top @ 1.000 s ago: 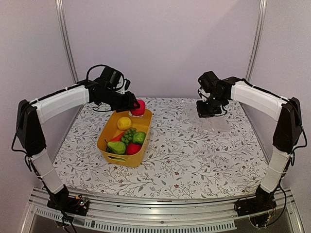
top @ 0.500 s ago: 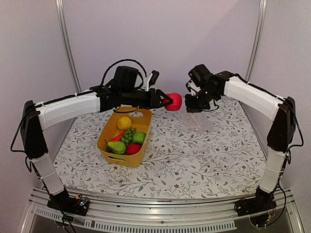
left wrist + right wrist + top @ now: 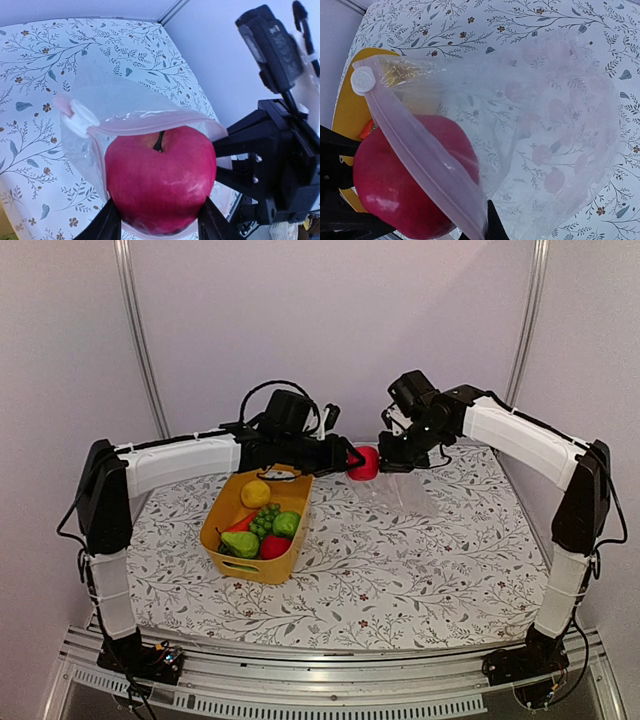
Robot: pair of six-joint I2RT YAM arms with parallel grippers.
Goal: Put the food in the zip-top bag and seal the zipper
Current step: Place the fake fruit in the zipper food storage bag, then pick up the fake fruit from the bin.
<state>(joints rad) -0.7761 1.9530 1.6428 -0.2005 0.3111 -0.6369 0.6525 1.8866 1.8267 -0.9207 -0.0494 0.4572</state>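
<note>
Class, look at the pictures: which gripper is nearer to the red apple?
Left. The left gripper clamps the red apple; the right gripper is just beyond it, pinching the zip-top bag at its mouth.

The counter wears a pale cloth printed with leafy sprigs and small flowers. A yellow basket stands on its left half. Behind it rises a plain pale wall, with a left post and a right post — both metal. A ribbed aluminium rail runs along the near edge.
</note>
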